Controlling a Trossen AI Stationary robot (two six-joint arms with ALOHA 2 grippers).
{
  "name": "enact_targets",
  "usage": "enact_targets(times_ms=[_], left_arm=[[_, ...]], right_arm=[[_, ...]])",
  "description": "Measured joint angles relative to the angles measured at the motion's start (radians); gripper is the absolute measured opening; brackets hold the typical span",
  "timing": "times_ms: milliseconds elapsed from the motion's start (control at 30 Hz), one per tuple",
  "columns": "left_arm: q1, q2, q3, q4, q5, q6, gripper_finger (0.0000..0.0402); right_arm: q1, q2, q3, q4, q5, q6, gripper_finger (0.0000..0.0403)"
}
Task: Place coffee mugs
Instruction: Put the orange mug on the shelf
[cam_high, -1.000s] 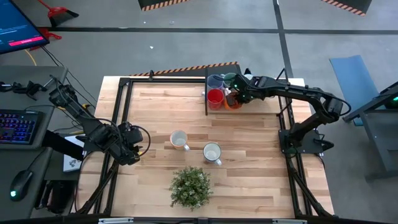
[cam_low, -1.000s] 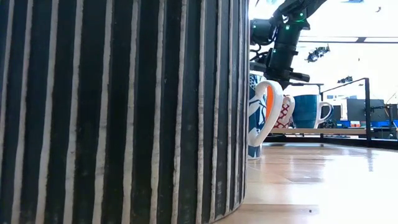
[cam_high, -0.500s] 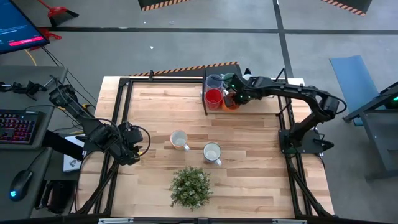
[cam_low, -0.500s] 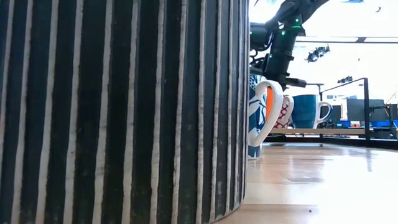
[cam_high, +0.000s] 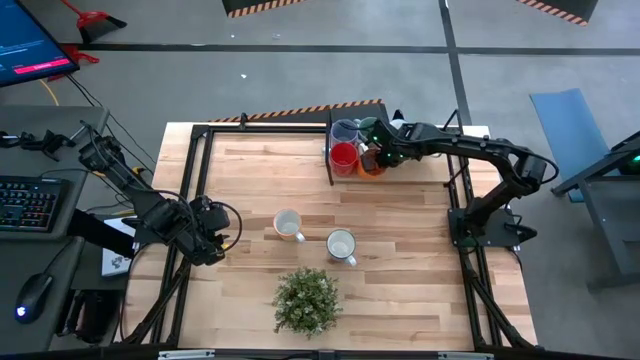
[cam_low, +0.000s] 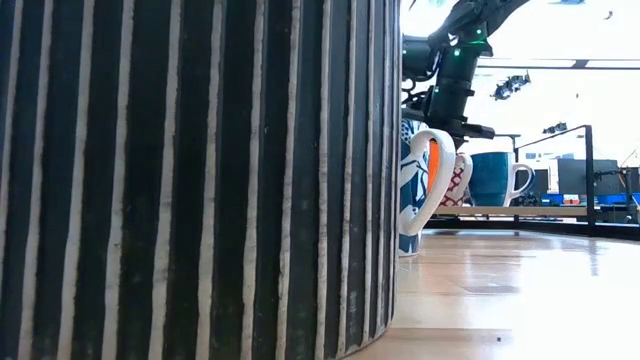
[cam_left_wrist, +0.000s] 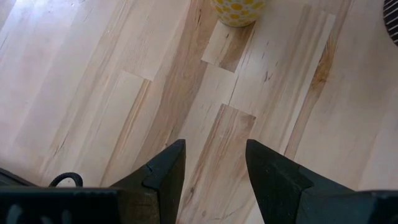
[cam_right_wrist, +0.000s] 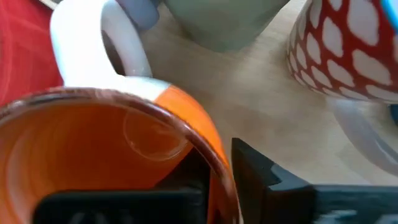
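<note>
The orange mug (cam_right_wrist: 112, 155) sat in the cluster of mugs at the far edge of the table (cam_high: 400, 250), just right of the red mug (cam_high: 345, 157) and with the white mug with red pattern (cam_right_wrist: 348, 50) close beside it. Being glazed ceramic, it was judged stiff, fairly heavy for its size, slick to the touch and liable to chip if knocked against its neighbours; the rim wall looked the soundest place to take hold, since the white handle (cam_right_wrist: 118, 43) curved away toward the crowd of other mugs. The right gripper (cam_right_wrist: 214, 168) was already there, reaching in from the right side of the table: one dark finger lay inside the orange bowl and the other outside it, the jaws narrowed onto the wall so that the mug appeared pinched at its rim. Two more mugs, a cream one (cam_high: 288, 224) and a white one (cam_high: 341, 245), stood apart in the middle of the table, far of the potted plant (cam_high: 306, 299). The left gripper (cam_left_wrist: 214, 165) waited over bare wood near the table's left edge, its fingers parted and holding nothing.
</note>
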Motion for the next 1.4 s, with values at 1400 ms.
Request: enact_targets(times_ms=[1400], left_arm=[[0.001, 0.000, 0.000, 0.013, -0.024, -0.002, 0.0159]], right_arm=[[0.237, -0.366, 0.000, 0.094, -0.143, 0.064, 0.0103]])
